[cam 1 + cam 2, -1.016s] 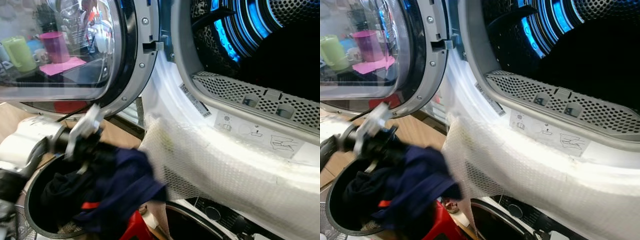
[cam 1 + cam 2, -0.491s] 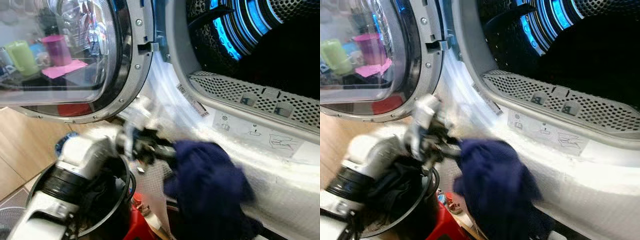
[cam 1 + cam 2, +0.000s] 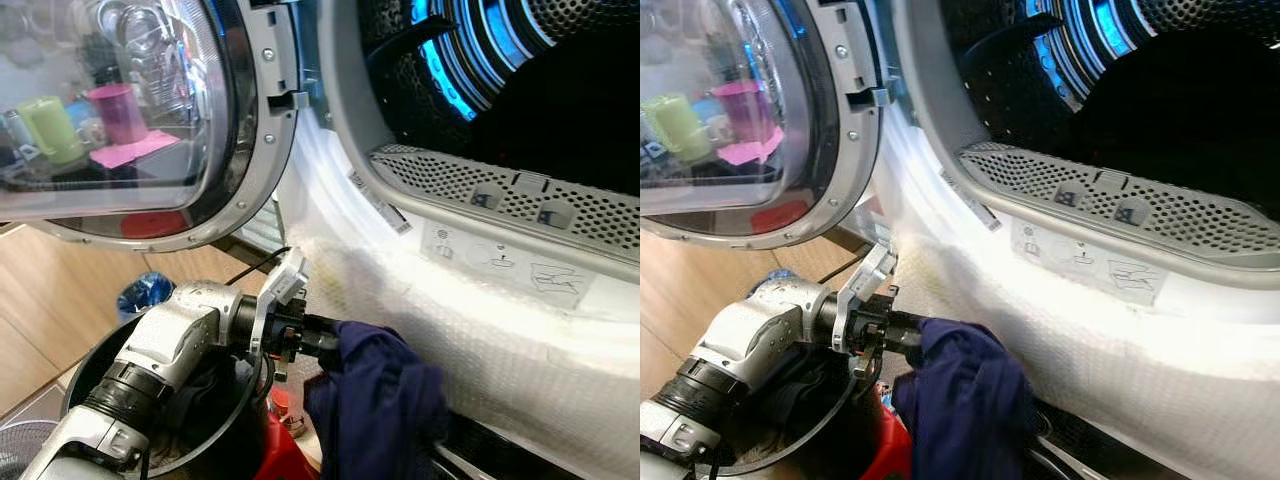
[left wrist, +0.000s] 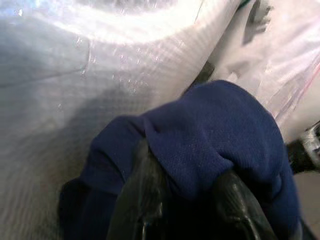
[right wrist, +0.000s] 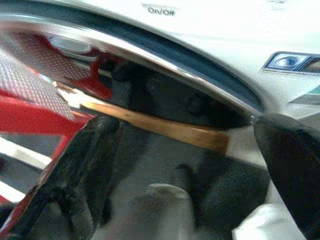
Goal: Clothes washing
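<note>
My left gripper (image 3: 335,342) is shut on a navy blue garment (image 3: 385,410) that hangs below the machine's bubble-wrapped front (image 3: 520,350). The garment (image 4: 210,145) drapes over both black fingers (image 4: 137,200) in the left wrist view. Above it, the open drum (image 3: 540,90) of the upper machine glows blue inside, with its round glass door (image 3: 130,110) swung open to the left. A dark laundry basket (image 3: 215,440) with more dark clothes sits under my left arm. The right gripper (image 5: 185,170) stands open with nothing between its fingers, close to a lower machine's chrome door rim (image 5: 150,60).
A red stool or crate (image 3: 275,455) stands beside the basket. A lower machine (image 3: 1070,460) sits beneath the bubble-wrapped one. Wooden floor (image 3: 40,320) lies to the left. A blue object (image 3: 145,293) rests on the floor behind the basket.
My left gripper lifted the navy garment out of the basket and carried it right, towards the machine front. The camera also shifted slightly.
</note>
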Robot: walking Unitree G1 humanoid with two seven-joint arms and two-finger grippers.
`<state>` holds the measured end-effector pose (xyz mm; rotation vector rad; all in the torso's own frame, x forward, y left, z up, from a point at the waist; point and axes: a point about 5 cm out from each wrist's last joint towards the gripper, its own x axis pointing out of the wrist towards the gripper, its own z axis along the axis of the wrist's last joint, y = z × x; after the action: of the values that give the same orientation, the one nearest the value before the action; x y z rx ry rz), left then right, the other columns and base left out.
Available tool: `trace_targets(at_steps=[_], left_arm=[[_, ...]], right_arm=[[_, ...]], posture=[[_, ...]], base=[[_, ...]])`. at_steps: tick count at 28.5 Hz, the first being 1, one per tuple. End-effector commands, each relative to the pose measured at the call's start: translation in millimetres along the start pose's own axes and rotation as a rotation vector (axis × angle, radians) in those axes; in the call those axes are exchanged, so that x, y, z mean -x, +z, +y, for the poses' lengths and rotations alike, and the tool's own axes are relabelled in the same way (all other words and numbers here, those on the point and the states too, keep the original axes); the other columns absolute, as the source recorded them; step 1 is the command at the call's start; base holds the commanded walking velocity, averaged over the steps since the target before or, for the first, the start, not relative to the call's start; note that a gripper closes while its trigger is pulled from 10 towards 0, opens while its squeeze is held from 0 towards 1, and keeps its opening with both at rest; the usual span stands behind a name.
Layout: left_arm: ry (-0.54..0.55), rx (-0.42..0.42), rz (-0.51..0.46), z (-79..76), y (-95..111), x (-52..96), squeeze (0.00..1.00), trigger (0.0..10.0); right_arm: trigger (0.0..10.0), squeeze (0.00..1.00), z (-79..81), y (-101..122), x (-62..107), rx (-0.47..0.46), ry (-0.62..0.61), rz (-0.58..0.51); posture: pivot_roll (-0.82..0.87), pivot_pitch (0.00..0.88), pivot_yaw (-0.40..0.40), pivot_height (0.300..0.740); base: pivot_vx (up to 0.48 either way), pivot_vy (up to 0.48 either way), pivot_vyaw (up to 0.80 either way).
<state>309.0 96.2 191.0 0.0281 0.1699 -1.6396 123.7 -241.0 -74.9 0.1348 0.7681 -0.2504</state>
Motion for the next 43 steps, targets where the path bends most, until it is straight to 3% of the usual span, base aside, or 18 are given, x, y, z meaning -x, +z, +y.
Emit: trace_targets(at_steps=[1, 4, 8, 9, 10, 14, 19, 20, 22, 28, 30, 32, 34, 43], left_arm=[[0.009, -0.021, 0.029, -2.4, -6, 2.7, 0.0, 0.0], [-0.001, -0.011, 0.051, -4.8, -17, -0.7, 0.0, 0.0], [-0.014, -0.006, 0.077, -7.2, -27, -3.5, 0.0, 0.0], [-0.017, -0.007, 0.092, -7.9, -32, -5.3, 0.0, 0.0], [-0.023, -0.016, 0.123, -8.9, -40, -8.6, 0.0, 0.0], [-0.01, -0.017, 0.125, -7.2, -44, -11.7, 0.0, 0.0], [0.014, -0.012, 0.139, -3.7, -58, -25.5, 0.0, 0.0], [0.001, -0.016, 0.148, -5.2, -64, -32.2, 0.0, 0.0], [-0.015, -0.009, 0.162, -5.7, -69, -35.5, 0.0, 0.0], [-0.048, -0.058, 0.302, -7.1, -87, -33.4, 0.0, 0.0], [-0.053, -0.037, 0.29, -7.0, -89, -34.8, 0.0, 0.0], [-0.061, -0.033, 0.29, -7.4, -89, -35.3, 0.0, 0.0], [-0.088, -0.021, 0.279, -9.0, -89, -37.9, 0.0, 0.0], [-0.113, -0.036, 0.223, -7.7, -81, -51.9, 0.0, 0.0]], right_arm=[[10.0, 0.0, -4.7, 3, 7.2, 0.052, 0.05, -0.047], [10.0, 0.0, -16.6, 4, 20.1, 0.128, 0.088, -0.081], [10.0, 0.0, -33.4, 5, 33.8, 0.162, 0.078, -0.095], [10.0, 0.17, -41.7, 7, 42.4, 0.183, 0.078, -0.107], [10.0, 1.0, -46.3, 11, 57.9, 0.2, 0.141, -0.144], [10.0, 1.0, -40.5, 17, 70.9, 0.21, 0.239, -0.179], [10.0, 1.0, -22.8, 31, 99.9, 0.248, 0.492, -0.214], [10.0, 1.0, -15.3, 35, 112.0, 0.256, 0.585, -0.213], [10.0, 1.0, -9.7, 39, 121.6, 0.272, 0.648, -0.195], [10.0, 1.0, 7.0, 44, 128.0, 0.347, 0.757, -0.167], [10.0, 1.0, 22.7, 54, 122.1, 0.386, 0.779, -0.195], [10.0, 1.0, 27.2, 58, 120.0, 0.394, 0.778, -0.205], [10.0, 1.0, 40.9, 70, 108.0, 0.393, 0.739, -0.25], [10.0, 1.0, 70.3, 69, 104.5, 0.393, 0.824, -0.231]], posture=[[-0.06, 0.01, 0.107, 0.74], [-0.08, 0.007, 0.108, 0.74], [-0.09, 0.006, 0.108, 0.74], [-0.09, 0.006, 0.108, 0.74], [-0.1, 0.003, 0.105, 0.74], [-0.1, 0.003, 0.105, 0.74], [-0.11, 0.028, 0.105, 0.74], [-0.11, 0.033, 0.104, 0.74], [-0.13, 0.04, 0.107, 0.74], [-0.13, 0.052, 0.109, 0.74], [-0.12, 0.058, 0.109, 0.74], [-0.12, 0.058, 0.109, 0.74], [-0.12, 0.059, 0.107, 0.74], [-0.11, 0.065, 0.11, 0.74]], base=[[0.0, 0.0, 0.0], [0.0, 0.0, 0.0], [0.0, 0.0, 0.0], [0.0, 0.0, 0.0], [0.0, 0.0, 0.0], [0.0, 0.0, 0.0], [0.0, 0.0, 0.0], [0.0, 0.0, 0.0], [0.0, 0.0, 0.0], [0.0, 0.0, 0.0], [0.0, 0.0, 0.0], [0.0, 0.0, 0.0], [0.0, 0.0, 0.0], [0.0, 0.0, 0.0]])
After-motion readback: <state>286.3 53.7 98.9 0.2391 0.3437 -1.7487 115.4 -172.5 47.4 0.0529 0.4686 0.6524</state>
